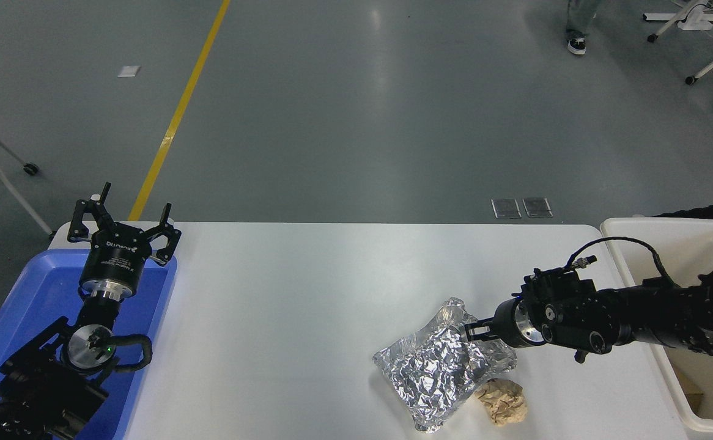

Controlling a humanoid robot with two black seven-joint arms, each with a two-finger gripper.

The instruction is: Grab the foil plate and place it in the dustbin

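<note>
head view, near to far, all placed by the foil plate, which lies flat on the white table. touching its near right corner sits a tan paper ball. at the plate's far right edge the right gripper reaches in low over the foil; its fingers are pinching the plate's edge. right of the plate stands the dustbin. well left, the left gripper rests spread above a blue tray.
</note>
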